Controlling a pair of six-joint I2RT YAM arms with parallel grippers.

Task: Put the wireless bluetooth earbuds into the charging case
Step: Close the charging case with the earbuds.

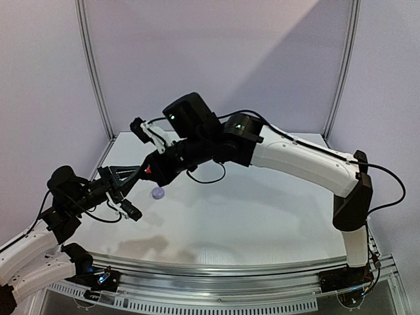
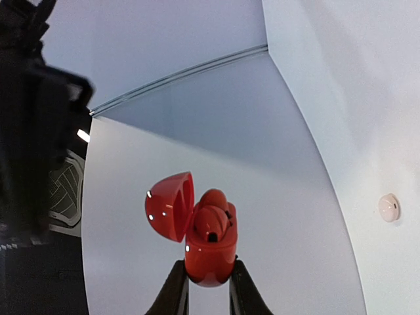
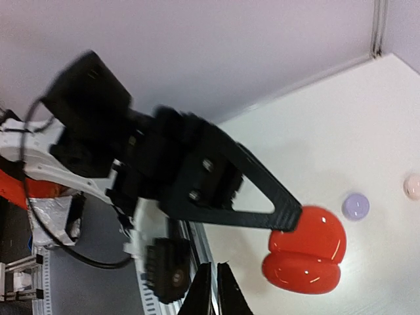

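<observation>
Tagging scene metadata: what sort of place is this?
Probably a robotics lab test cell: white table, plain pale wall panels, metal rail along the near edge.

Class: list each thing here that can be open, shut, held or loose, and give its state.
Glossy red-orange round plastic charging case: lid open, held.
Red-orange earbud: seated inside it.
Left gripper: shut on the case.
Right gripper: shut, apparently empty.
Small lavender round case: closed, loose on table.
Small whitish round case: closed, loose on table.

Your white counter [image 1: 262,216] holds a lavender case [image 3: 355,206] and a white case [image 3: 412,186], near each other, beyond your right tool [image 3: 215,270].
</observation>
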